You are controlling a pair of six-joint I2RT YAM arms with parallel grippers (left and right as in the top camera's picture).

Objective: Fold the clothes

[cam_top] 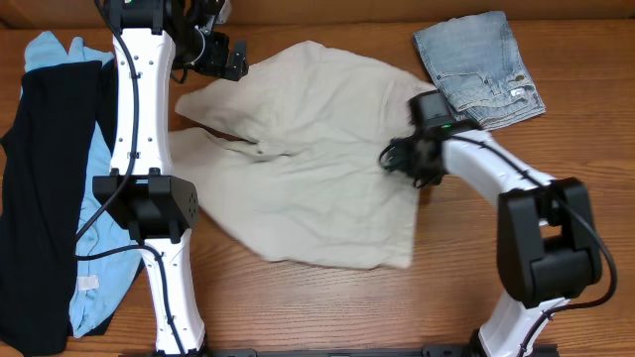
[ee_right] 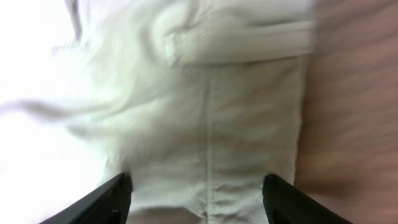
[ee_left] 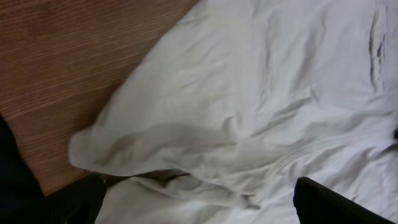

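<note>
A wooden table (cam_top: 327,307) fills the overhead view, with a cream garment (cam_top: 308,159) spread rumpled across its middle. Beyond the garment's far right corner lies a folded pair of jeans (cam_top: 476,69), close to it though contact cannot be judged. A short way to the garment's left, a black garment (cam_top: 40,198) lies over a light blue one (cam_top: 99,278), and both are cut off by the picture's edge and partly hidden behind the left arm.

The left gripper (cam_top: 226,61) sits at the cream garment's far left corner. In the wrist view its fingers (ee_left: 336,202) stand wide apart at the bottom edge, mostly out of frame, with bunched cloth and a dark fold beneath them; nothing is pinched.

The right gripper (cam_top: 402,159) hangs over the cream garment's right edge. Its wrist view is blurred, yet the two fingers (ee_right: 102,202) show clearly spread, framing a seam and a hem where cloth meets bare wood. Whether the fingertips touch the fabric cannot be made out.
</note>
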